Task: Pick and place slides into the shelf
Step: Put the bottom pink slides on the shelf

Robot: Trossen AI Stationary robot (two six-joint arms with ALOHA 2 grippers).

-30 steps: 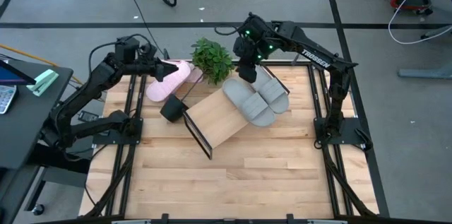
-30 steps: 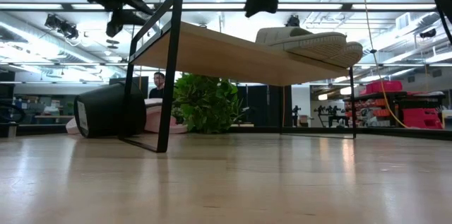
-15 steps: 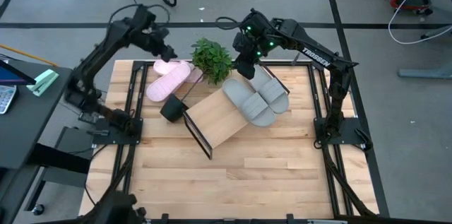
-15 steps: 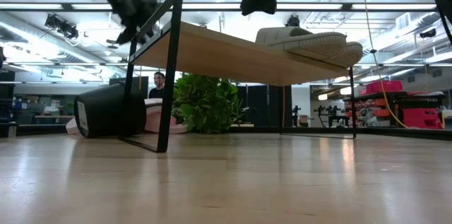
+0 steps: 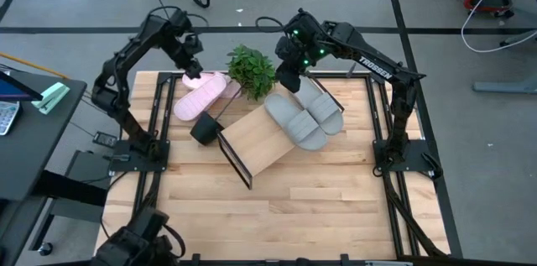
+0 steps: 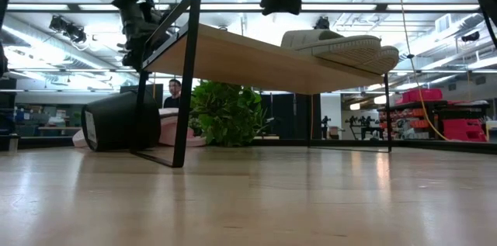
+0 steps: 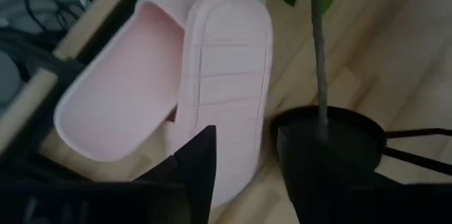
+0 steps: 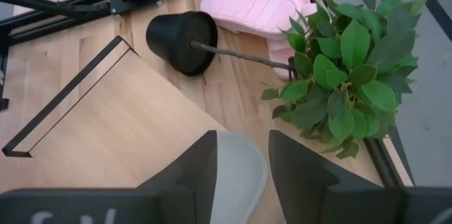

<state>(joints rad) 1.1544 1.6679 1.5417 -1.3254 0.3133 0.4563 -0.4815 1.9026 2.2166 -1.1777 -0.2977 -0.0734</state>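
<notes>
Two pale pink slides (image 5: 201, 95) lie side by side on the table at the far left, one of them sole up (image 7: 227, 75). My left gripper (image 5: 192, 70) hangs above them, pointing steeply down, open and touching nothing (image 7: 244, 174). Two light grey slides (image 5: 304, 117) rest on the far right part of the slanted wooden shelf (image 5: 256, 144). My right gripper (image 5: 289, 80) hovers open over the far end of the grey slides (image 8: 240, 171), clear of them in the low view (image 6: 278, 1).
A green plant (image 5: 252, 71) lies tipped over between the pink slides and the shelf, its black pot (image 5: 204, 127) beside the shelf's black frame. Bare tabletop (image 5: 277, 216) stretches toward the near edge. A person shows in the room behind (image 6: 175, 91).
My left arm has swung its elbow up and toward the far edge. Its gripper has tipped from nearly level to pointing steeply down over the pink slides. The slides, the plant and the shelf have stayed where they were.
</notes>
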